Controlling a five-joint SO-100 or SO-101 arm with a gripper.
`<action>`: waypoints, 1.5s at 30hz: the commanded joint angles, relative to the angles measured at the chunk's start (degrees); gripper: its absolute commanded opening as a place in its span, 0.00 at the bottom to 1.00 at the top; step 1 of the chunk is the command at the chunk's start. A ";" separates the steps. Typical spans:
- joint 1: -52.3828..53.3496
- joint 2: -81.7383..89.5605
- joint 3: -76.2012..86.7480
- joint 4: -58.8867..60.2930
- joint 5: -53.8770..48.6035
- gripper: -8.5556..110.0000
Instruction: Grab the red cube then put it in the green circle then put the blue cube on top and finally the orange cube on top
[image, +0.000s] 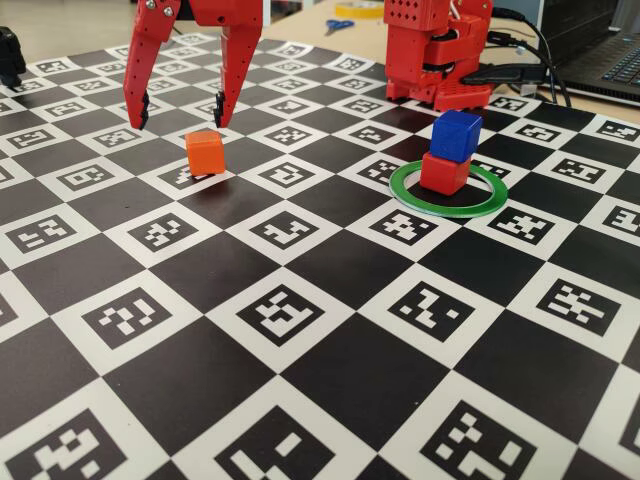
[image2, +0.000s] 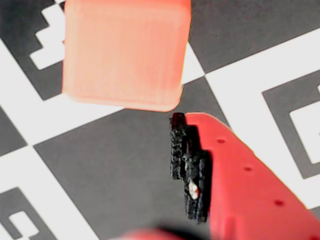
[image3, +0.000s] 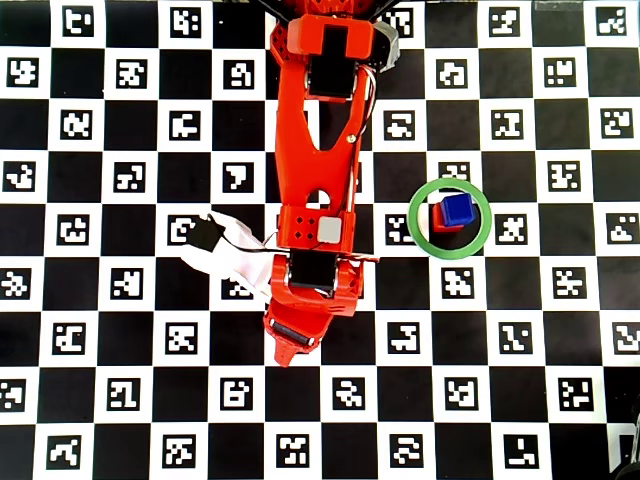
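Even, bright indoor light; all three views usable.

Fixed view: sharp in the mid-ground, softening toward the far clutter; the orange cube (image: 204, 152) throws only a faint, short shadow. Wrist view: very close, the orange cube washed pale, lower edge blurred. Overhead view: flat, crisp, shadowless, whites of the checkered mat (image3: 100, 300) slightly blown.

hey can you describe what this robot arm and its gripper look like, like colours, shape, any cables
The arm is bright red plastic, built from blocky segments, with a grey square patch near the wrist. A thin dark cable runs from it to a small black module on a white bracket. The gripper has two long, tapering red jaws with black tips, one carrying a ridged black pad and small holes along its side. The red base has black cables behind it.
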 joint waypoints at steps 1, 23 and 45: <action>0.09 1.67 0.18 -0.79 0.26 0.37; 2.29 0.35 4.39 -5.54 -1.58 0.32; 1.67 5.36 4.83 -5.10 -0.88 0.15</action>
